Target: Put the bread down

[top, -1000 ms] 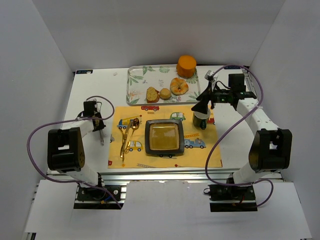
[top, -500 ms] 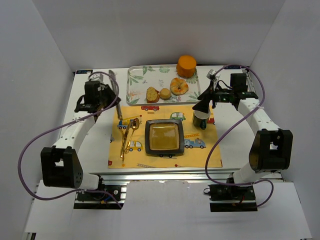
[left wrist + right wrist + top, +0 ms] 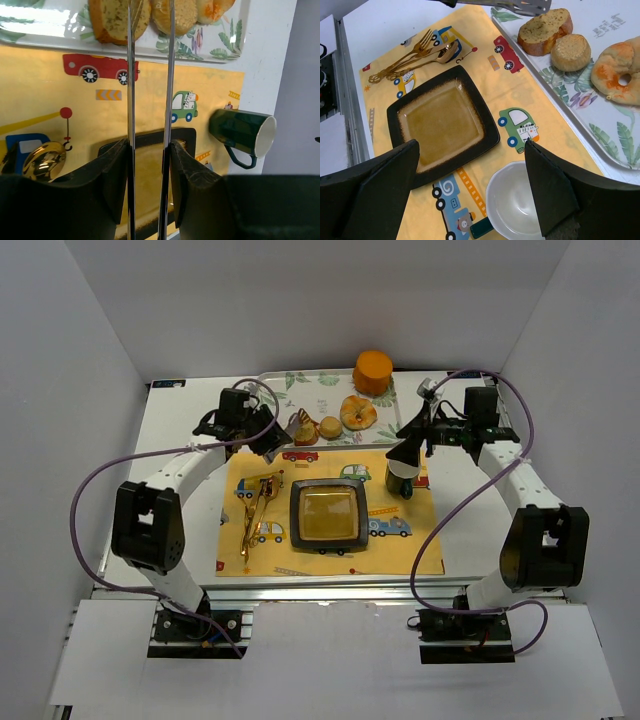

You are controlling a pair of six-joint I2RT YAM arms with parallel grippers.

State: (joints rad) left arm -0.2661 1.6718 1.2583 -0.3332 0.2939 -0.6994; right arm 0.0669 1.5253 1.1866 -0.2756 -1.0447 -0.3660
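Note:
The bread (image 3: pixel 330 426) is a small round golden bun on the leaf-print tray (image 3: pixel 270 405), between a toasted piece (image 3: pixel 305 428) and a ring-shaped bagel (image 3: pixel 358 412). My left gripper (image 3: pixel 268 436) is shut on metal tongs (image 3: pixel 296 424), whose tips reach the tray's front edge by the toasted piece. In the left wrist view the gripper (image 3: pixel 149 150) holds the tongs' two blades (image 3: pixel 129 75), which run up to the toast (image 3: pixel 112 20) and the bun (image 3: pixel 181 12). My right gripper (image 3: pixel 410 445) is open and empty above a green mug (image 3: pixel 400 480). The right wrist view shows the bun (image 3: pixel 570 51).
A dark square plate (image 3: pixel 327 513) sits mid-placemat, also in the right wrist view (image 3: pixel 485 107). Gold cutlery (image 3: pixel 255 510) lies left of it. The mug (image 3: pixel 520 210) lies under my right gripper (image 3: pixel 470 185). An orange round object (image 3: pixel 373 370) stands at the tray's far edge.
My left arm has swung from the table's left side up and right to the tray, carrying the tongs. The right arm has barely moved.

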